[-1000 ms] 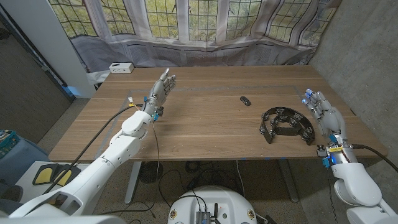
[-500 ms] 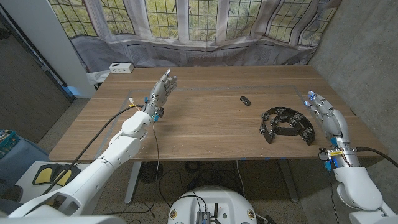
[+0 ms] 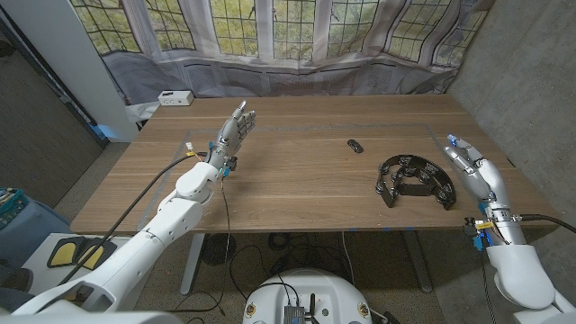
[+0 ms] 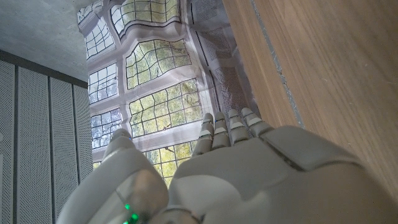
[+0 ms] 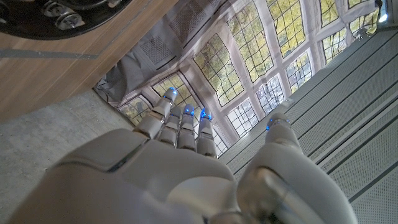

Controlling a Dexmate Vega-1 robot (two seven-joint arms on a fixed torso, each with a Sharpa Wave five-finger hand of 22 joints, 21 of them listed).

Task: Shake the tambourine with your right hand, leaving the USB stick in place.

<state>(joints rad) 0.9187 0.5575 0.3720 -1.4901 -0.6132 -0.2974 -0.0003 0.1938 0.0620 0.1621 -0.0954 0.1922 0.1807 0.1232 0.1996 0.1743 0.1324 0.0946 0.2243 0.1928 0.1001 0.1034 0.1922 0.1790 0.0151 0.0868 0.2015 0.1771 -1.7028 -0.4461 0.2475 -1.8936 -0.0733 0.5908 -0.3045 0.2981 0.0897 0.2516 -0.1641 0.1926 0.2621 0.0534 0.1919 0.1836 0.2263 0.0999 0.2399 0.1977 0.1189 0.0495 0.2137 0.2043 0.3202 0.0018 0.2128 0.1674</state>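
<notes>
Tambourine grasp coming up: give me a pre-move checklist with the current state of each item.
1. Right robot hand free: ok, fingers apart, holding nothing.
2. Right robot hand in position: not ok, it is raised over the table's right part beside the tambourine, not touching it.
3. Tambourine reachable: ok, it lies flat near the table's right edge with nothing on top of it.
4. USB stick out of the approach path: ok, it lies apart from the tambourine, on its far left side, away from the right robot hand.
5. Left robot hand out of the way: ok, open, raised over the table's left part.
6. Grip spot on the rim: cannot tell.
</notes>
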